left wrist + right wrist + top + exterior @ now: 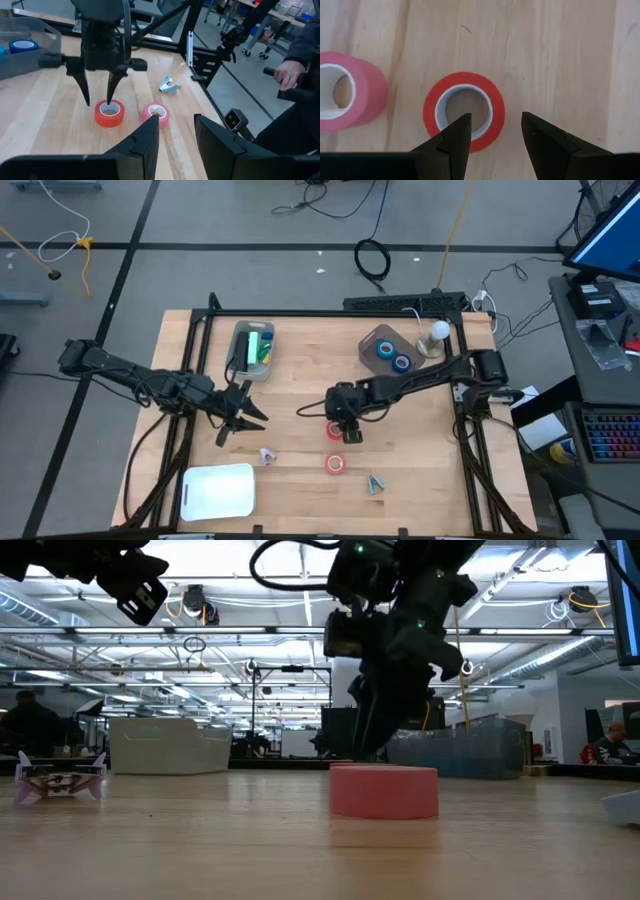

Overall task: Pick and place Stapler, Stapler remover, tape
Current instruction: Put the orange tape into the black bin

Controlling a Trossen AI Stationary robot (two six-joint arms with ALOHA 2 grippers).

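Observation:
Two red tape rolls lie flat on the wooden table: one (333, 429) under my right gripper and a paler one (335, 465) nearer the front edge. My right gripper (495, 120) is open and points steeply down over the first roll (464, 111). One finger stands over its white core and the other outside the ring. My left gripper (177, 122) hovers open and holds nothing, left of centre (248, 420). A stapler remover (268, 454) rests on the table. The green stapler (262, 348) lies in a grey bin. Two blue tape rolls (393, 355) sit in a clear bin.
A white tray (218, 490) lies at the front left. A second small metal piece (375, 483) sits near the front edge. A black frame (330, 310) borders the table. A person's hand (287, 75) shows beyond the table's edge.

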